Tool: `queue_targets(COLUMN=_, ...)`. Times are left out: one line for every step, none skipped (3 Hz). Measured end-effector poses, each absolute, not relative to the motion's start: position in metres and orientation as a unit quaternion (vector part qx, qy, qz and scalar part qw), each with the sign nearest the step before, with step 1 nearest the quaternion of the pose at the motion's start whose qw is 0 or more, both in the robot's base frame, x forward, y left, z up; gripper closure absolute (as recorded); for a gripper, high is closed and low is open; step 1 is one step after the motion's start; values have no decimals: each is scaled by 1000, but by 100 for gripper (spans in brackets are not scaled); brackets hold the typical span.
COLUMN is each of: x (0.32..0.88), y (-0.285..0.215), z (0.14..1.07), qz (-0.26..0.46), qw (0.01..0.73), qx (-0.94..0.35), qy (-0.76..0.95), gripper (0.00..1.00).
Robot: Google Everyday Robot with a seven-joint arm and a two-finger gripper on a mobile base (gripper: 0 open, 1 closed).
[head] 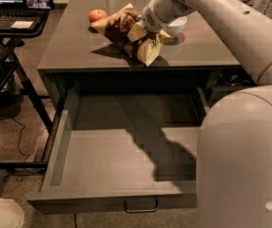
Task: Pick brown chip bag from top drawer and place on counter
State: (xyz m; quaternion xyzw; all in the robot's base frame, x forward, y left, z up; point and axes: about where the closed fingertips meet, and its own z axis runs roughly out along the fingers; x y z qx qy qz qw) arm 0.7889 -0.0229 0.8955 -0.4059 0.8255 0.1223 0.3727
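Note:
The brown chip bag (121,31), dark brown and cream-yellow, lies on the counter (79,46) near its front edge. My gripper (143,31) is at the bag's right end, opening to let go of the bag, with my white arm reaching in from the upper right. The top drawer (121,151) is pulled wide open below the counter and its flat grey bottom holds nothing I can see. Its metal bar handle (140,205) shows at the front. My arm's shadow falls across the drawer floor.
A red apple (97,15) sits on the counter just left of the bag. A white bowl (177,26) sits right of the gripper. A black desk with a laptop (12,13) stands at the left. My white body (243,160) fills the lower right.

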Motion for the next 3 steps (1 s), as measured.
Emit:
queue_targets(x=790, y=-21, z=895, qz=130, qw=371, qx=-413, qy=821, gripper=11)
queue_targets(x=790, y=-21, z=895, qz=130, qw=371, qx=-413, qy=821, gripper=0)
queue_targets(x=790, y=-21, z=895, qz=130, qw=371, qx=-413, qy=821, gripper=0)
